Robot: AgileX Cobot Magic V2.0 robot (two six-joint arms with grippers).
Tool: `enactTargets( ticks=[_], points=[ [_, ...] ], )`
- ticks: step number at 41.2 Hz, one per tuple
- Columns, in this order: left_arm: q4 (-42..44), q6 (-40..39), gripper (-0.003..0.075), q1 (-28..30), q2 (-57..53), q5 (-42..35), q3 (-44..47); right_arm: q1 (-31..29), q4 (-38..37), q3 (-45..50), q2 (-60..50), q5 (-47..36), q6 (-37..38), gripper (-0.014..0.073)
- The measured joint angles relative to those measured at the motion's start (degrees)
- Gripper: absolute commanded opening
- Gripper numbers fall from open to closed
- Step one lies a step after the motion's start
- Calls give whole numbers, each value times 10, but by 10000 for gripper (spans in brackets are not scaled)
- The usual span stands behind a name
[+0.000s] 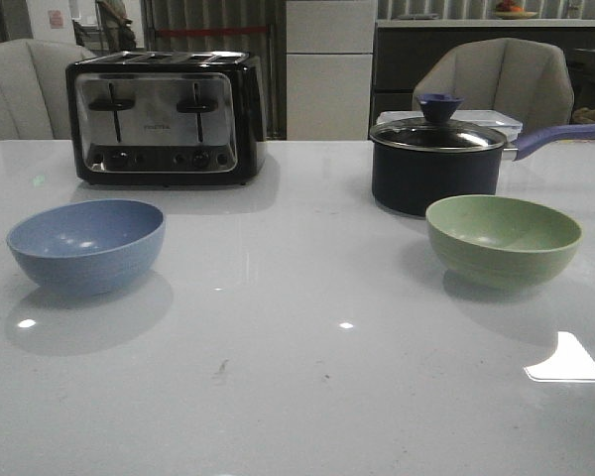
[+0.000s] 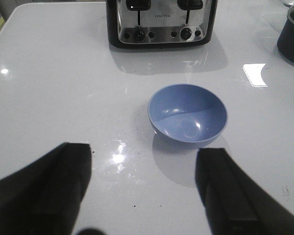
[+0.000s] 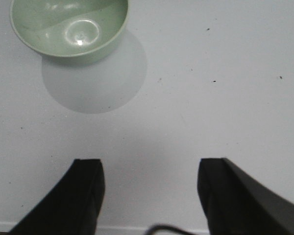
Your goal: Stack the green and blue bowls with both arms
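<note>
The dusty blue bowl [image 1: 86,245] stands upright and empty on the white table at the left. The sage green bowl [image 1: 503,240] stands upright and empty at the right, in front of the saucepan. Neither arm shows in the front view. In the left wrist view my left gripper [image 2: 146,152] is open and empty, above the table and short of the blue bowl [image 2: 187,115]. In the right wrist view my right gripper [image 3: 149,166] is open and empty, well short of the green bowl [image 3: 69,28], near the table's front edge.
A black and chrome toaster [image 1: 166,117] stands at the back left, behind the blue bowl. A dark navy saucepan [image 1: 436,164] with a glass lid and a long handle stands at the back right, close behind the green bowl. Chairs stand beyond the table.
</note>
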Motion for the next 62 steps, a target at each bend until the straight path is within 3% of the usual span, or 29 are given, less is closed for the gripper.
enactTargets(
  ticks=[10, 25, 42, 47, 57, 62],
  points=[
    [0, 2, 580, -13, 1, -1, 0, 0, 15, -79, 129, 2, 0, 552],
    [2, 19, 580, -109, 49, -12, 0, -2, 34, -268, 369, 52, -2, 552],
    [2, 19, 580, -113, 64, -18, 0, -46, 188, -430, 579, 104, -145, 542],
    [2, 20, 580, -113, 64, -19, 0, -46, 193, -454, 617, 104, -151, 456],
    [2, 20, 580, -113, 64, -20, 0, -46, 193, -468, 647, 102, -152, 188],
    [2, 20, 580, -113, 64, -21, 0, -46, 193, -469, 647, 102, -152, 115]
  ],
)
